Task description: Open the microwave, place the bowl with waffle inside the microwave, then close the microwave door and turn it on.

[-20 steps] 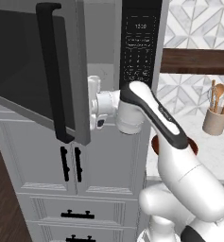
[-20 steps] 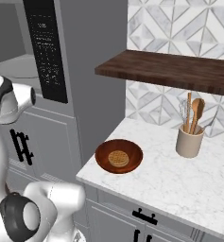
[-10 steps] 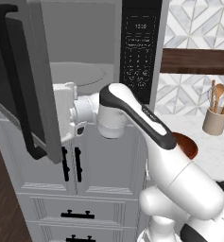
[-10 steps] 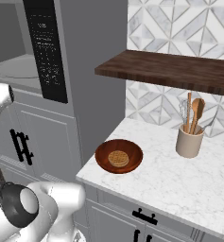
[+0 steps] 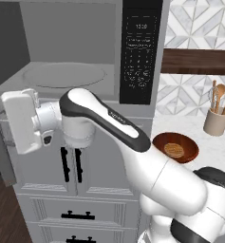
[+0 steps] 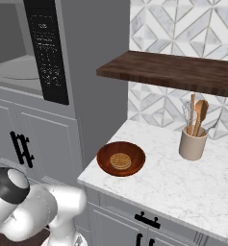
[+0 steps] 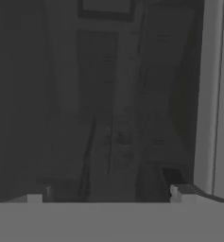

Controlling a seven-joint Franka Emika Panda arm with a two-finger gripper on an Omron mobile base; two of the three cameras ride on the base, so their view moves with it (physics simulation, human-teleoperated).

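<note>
Microwave (image 5: pixel 85 57) is open: we see the bare cavity and one turntable (image 5: pixel 69 75), control panel (image 5: pixel 141 52) to its right. Microwave door (image 7: pixel 108 108) is swung wide; in the hand view its dark window sits right in front of the gripper (image 7: pixel 108 196), though that view is murky, so contact with the door is hard to call. Jaws spread wide, holding nothing.

One bowl (image 6: pixel 121 158) sits on the marble surface (image 6: pixel 183 182) right of the microwave, one waffle (image 6: pixel 120 161) inside it, untouched. One utensil cup (image 6: pixel 193 142) stands well apart from the bowl, further right.

We judge the door-opening step about done. Next: pull the arm off the door, swing right and down to the bowl, grip its rim, keep it level so the waffle stays put.
</note>
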